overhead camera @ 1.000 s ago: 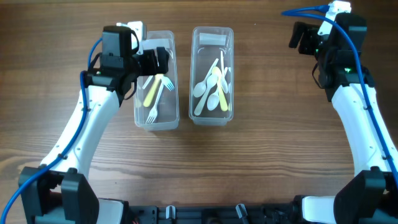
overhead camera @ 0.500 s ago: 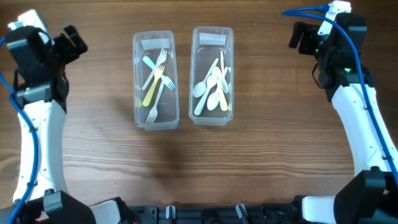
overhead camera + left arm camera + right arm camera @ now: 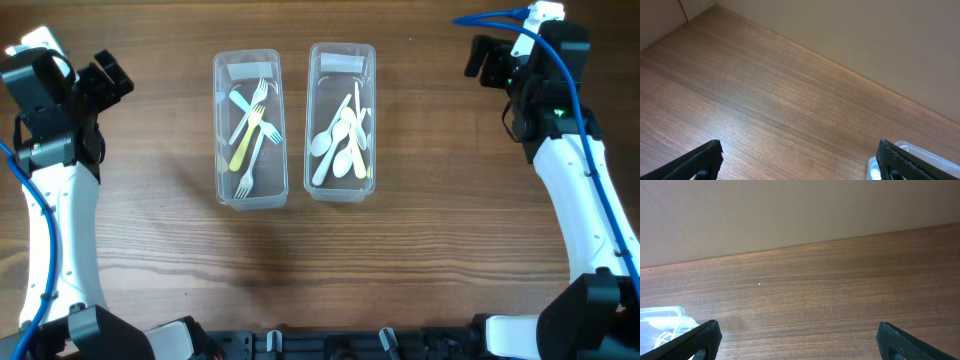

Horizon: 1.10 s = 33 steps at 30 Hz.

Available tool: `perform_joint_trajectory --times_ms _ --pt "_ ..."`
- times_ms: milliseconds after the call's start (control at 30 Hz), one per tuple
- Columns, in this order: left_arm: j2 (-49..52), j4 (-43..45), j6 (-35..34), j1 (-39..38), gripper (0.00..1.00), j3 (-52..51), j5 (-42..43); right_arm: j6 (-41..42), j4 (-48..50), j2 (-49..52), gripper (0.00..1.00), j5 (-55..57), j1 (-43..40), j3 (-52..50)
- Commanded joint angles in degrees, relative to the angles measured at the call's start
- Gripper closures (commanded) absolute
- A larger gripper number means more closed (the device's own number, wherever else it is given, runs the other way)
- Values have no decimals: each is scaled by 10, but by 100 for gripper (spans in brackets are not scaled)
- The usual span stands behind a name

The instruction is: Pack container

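Two clear plastic containers stand side by side at the table's middle back. The left container (image 3: 223, 140) holds several forks, white, yellow and light blue. The right container (image 3: 313, 140) holds several white and yellow spoons. My left gripper (image 3: 112, 72) is open and empty at the far left, well away from the containers; a corner of the left container (image 3: 920, 156) shows in its wrist view. My right gripper (image 3: 482, 58) is open and empty at the far right back; a corner of the right container (image 3: 660, 320) shows in its wrist view.
The wooden table (image 3: 400, 250) stretches in front of and around the containers. A plain beige wall (image 3: 790, 210) rises behind the table's back edge.
My left arm has drawn back from over the left container to the far left, its gripper still open and empty. The forks now lie in the container. The right arm has not moved.
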Motion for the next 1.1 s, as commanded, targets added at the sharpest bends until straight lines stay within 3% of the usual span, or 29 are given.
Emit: perform_joint_trajectory --times_ms 0,367,633,900,1067 --pt "-5 -5 -3 3 0 3 -3 -3 1 -5 0 10 -1 2" --pt "-5 -9 -3 3 0 3 -3 -4 1 -5 0 14 -1 2" --pt "-5 -9 -3 3 0 3 -3 -14 -20 -22 0 139 -1 2" --pt "-5 -9 -3 3 0 3 -3 -16 -9 -194 0 147 -1 2" --pt "-5 -9 -3 3 0 3 -3 -17 -68 -356 0 147 -1 -6"
